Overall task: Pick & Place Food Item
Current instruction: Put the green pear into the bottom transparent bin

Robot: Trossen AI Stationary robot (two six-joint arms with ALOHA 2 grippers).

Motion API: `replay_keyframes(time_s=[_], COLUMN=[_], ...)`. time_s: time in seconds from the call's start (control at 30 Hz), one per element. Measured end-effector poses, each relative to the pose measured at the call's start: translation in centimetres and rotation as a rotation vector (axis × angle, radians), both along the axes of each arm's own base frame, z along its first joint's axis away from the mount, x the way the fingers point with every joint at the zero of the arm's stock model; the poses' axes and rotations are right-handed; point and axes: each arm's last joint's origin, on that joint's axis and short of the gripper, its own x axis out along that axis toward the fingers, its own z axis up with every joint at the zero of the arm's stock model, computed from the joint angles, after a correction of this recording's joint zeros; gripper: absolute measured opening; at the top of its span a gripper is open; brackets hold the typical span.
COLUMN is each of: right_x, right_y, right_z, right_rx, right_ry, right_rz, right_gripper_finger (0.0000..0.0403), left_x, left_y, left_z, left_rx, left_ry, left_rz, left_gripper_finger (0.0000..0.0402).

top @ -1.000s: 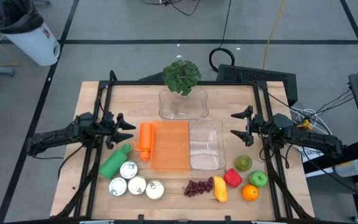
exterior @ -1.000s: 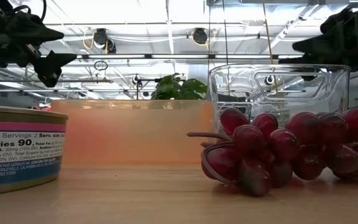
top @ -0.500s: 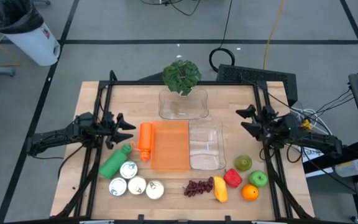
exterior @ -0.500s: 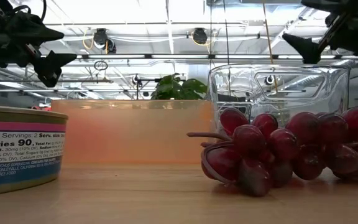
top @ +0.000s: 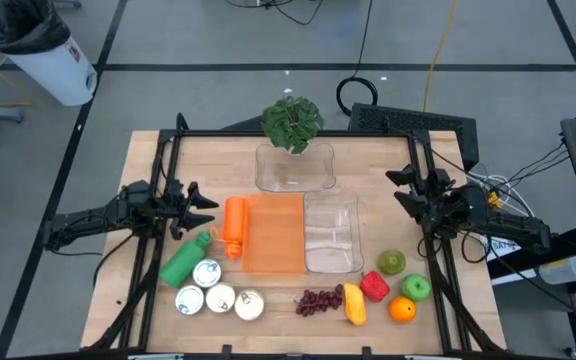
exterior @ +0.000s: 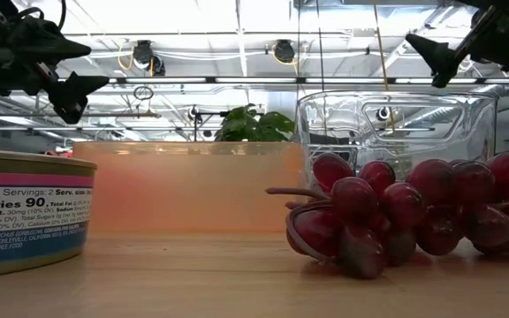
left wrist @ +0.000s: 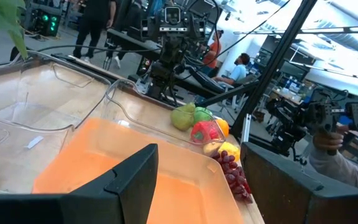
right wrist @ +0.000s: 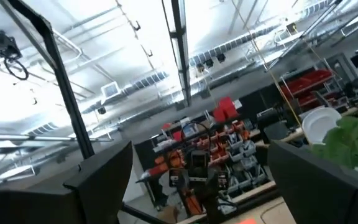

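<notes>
On a pale wooden table ringed by a black frame, two dark arms stand ready for a food pick. At the left edge the left gripper hangs above the board with its fingers part spread and nothing between them, just beside an orange plastic bottle and a green plastic bottle lying on their sides. Four round tin cans cluster below them. At centre sit a translucent orange tray, one clear plastic container by a leafy green potted plant, and a second clear container to the tray's right.

The food lies at the near right: a bunch of dark red grapes, a yellow pepper-like piece, a red pepper, a green pear-like fruit, a green apple and an orange. The right gripper is raised beside the second container, fingers spread wide and empty, tilted up toward the ceiling.

It appears the right arm is at the approach stage. To do it well it should level its wrist, come straight down over one outlying fruit, keep the fingers wide until they straddle it, and close gently so neighbours are not nudged
</notes>
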Motion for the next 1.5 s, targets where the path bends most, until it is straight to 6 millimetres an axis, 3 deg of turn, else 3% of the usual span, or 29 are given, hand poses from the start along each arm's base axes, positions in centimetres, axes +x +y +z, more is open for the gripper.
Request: replay_keyframes(time_s=[0.1,0.2,0.23,0.37,0.57,0.7,0.77,1.17,1.5], right_x=[0.4,1.4,1.7,2.4,4.6,5.3,5.7,8.6,9.1], right_y=[0.0,-0.1,0.0,0.8,2.5,3.6,4.3,10.9,15.7], right_z=[-0.5,-2.0,-1.5,3.9,8.9,10.2,10.4,6.5,2.4], right_rx=[0.049,0.095,0.096,-0.002,-0.049,0.003,0.045,0.004,-0.199], right_ry=[0.071,0.31,0.378,0.463,0.972,1.408,1.534,1.897,2.001], right_rz=[0.033,0.074,0.083,0.142,0.222,0.189,0.177,0.234,0.076], right_gripper_finger=[0.0357,0.0357,0.0357,0.0357,0.0357,0.0357,0.0357,0.0357,0.0357], left_x=[0.0,0.0,0.0,0.0,0.0,0.0,0.0,0.0,0.0], left_y=[0.0,0.0,0.0,0.0,0.0,0.0,0.0,0.0,0.0], left_z=[0.0,0.0,0.0,0.0,0.0,0.0,0.0,0.0,0.0], left_rx=[0.0,0.0,0.0,-0.001,-0.001,0.0,0.0,0.0,0.0], left_ry=[0.0,0.0,0.0,0.0,0.0,0.0,0.0,0.0,0.0], left_rz=[0.0,0.0,0.0,0.0,0.0,0.0,0.0,0.0,0.0], left_gripper_finger=[0.0243,0.0243,0.0243,0.0243,0.0243,0.0243,0.0243,0.0243,0.0243])
